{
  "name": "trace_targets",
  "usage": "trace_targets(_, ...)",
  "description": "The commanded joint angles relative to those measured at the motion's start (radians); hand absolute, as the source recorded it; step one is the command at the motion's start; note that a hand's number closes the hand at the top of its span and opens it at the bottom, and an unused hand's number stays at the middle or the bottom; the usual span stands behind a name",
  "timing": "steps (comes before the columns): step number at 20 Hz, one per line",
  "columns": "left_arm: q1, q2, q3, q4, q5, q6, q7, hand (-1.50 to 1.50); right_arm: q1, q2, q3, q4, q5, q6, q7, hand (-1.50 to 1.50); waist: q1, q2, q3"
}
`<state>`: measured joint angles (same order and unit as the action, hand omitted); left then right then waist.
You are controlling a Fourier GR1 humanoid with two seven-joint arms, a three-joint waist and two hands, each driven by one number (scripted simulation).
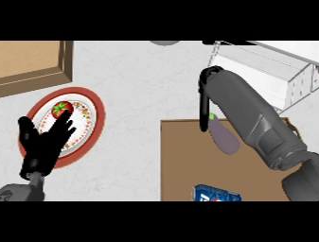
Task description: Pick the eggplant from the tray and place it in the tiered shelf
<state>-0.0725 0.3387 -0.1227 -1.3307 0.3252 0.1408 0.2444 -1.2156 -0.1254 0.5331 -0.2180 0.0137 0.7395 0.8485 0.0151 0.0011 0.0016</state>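
- Pale grey, marbled counter [137, 80] seen from steeply above; brown wooden board [22, 61] with a raised rim at the far left corner, cut off by the view's edge.
- Wire tiered shelf [260, 71], white, at the far right; set at a slant, just beyond the tray's far edge.
- Flat brown tray [182, 160] in the lower middle, running down to the view's lower edge; blue packet [216, 193] lying at its near edge.
- Eggplant [223, 137], dark purple with a green stem end, over the tray's far middle part; tilted, stem end toward the far edge, fat end nearer; right side in view just left of the grey forearm; resting on the tray or lifted off it, not possible to tell.
- Right hand [204, 101] above the eggplant's stem end, mostly hidden behind its own forearm; a black part of it running down along the left of the stem end; clamped on the eggplant or not, cannot tell.
- Round plate [67, 90] with a red rim and a patterned white middle at the left of the counter, just below the board; red tomato [62, 109] with a green top on its far half.
- Left hand [39, 153] open over the plate's near left part, fingers straight and spread, pointing away; tips just below the tomato, not closed on anything.
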Motion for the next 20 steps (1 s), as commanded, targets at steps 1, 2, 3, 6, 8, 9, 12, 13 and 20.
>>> trace_targets(1, 0.023, 0.012, 0.02, -0.027, 0.003, -0.019, 0.022, 0.0, 0.069, -0.006, 0.026, -0.038, 0.064, 0.002, 0.003, -1.5, -0.005, 0.0, -0.002)
trace_targets(2, 0.015, -0.044, -0.001, -0.017, -0.022, 0.03, 0.012, 0.0, 0.053, -0.013, 0.014, -0.024, 0.07, -0.004, 0.001, -1.5, -0.002, 0.002, -0.002)
trace_targets(3, 0.054, -0.001, 0.003, -0.058, -0.009, -0.018, 0.023, 0.0, 0.043, 0.021, 0.016, 0.001, 0.081, -0.018, 0.004, -1.5, 0.009, 0.004, -0.001)
trace_targets(6, 0.005, -0.02, 0.028, 0.015, -0.014, -0.02, 0.002, 0.0, 0.095, -0.013, 0.045, -0.044, 0.135, -0.015, -0.012, -1.5, -0.007, 0.002, -0.002)
trace_targets(8, 0.055, -0.04, 0.012, -0.003, -0.036, -0.014, -0.026, 0.0, 0.129, 0.037, 0.022, -0.114, 0.128, -0.059, 0.026, -1.5, -0.016, -0.005, -0.002)
trace_targets(9, 0.02, -0.004, 0.04, -0.022, -0.02, -0.03, 0.026, 0.0, 0.125, 0.001, 0.036, -0.061, 0.172, -0.07, -0.044, -1.5, -0.002, 0.002, -0.001)
trace_targets(12, 0.056, -0.044, 0.014, -0.012, -0.049, -0.021, -0.009, 0.0, 0.165, -0.013, 0.023, -0.039, 0.195, -0.101, -0.123, -1.5, 0.003, 0.005, -0.001)
trace_targets(13, 0.007, -0.015, 0.071, 0.002, -0.016, -0.044, 0.023, 0.0, 0.137, 0.021, -0.005, -0.07, 0.186, -0.094, -0.051, -1.5, -0.004, 0.001, -0.002)
trace_targets(20, 0.056, -0.058, 0.031, -0.078, -0.068, -0.011, 0.035, 0.0, 0.231, 0.027, -0.014, -0.096, 0.254, -0.161, -0.126, -1.5, 0.003, 0.002, -0.001)
